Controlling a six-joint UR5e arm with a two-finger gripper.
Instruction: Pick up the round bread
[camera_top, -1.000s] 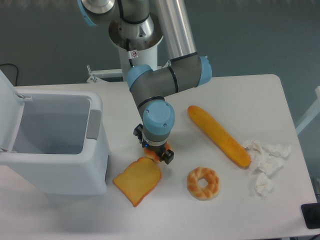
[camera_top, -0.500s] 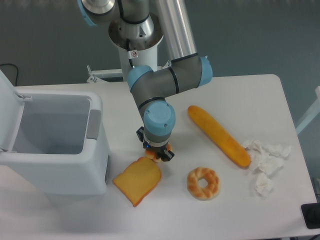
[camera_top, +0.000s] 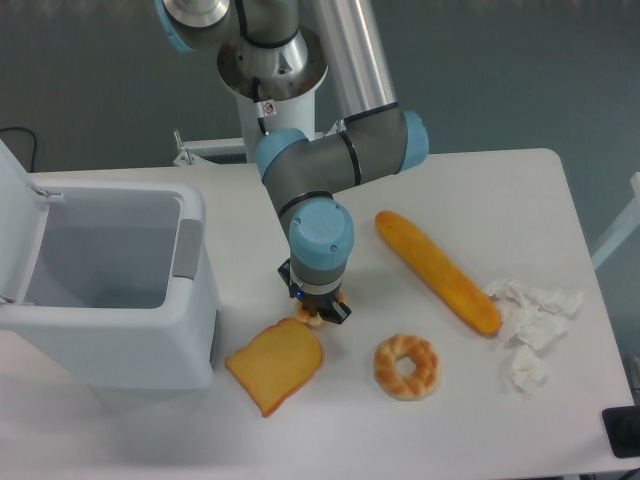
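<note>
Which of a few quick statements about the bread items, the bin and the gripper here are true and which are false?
1. The gripper is down on the round bread. True.
2. The donut lies inside the bin. False: it lies on the table.
3. The baguette lies right of the arm. True.
4. The toast slice rests on the crumpled paper. False: they are far apart.

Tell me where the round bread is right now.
Mostly hidden under the gripper near the table's centre: the round bread peeks out between the fingers, just above the toast slice and left of the donut.
</note>
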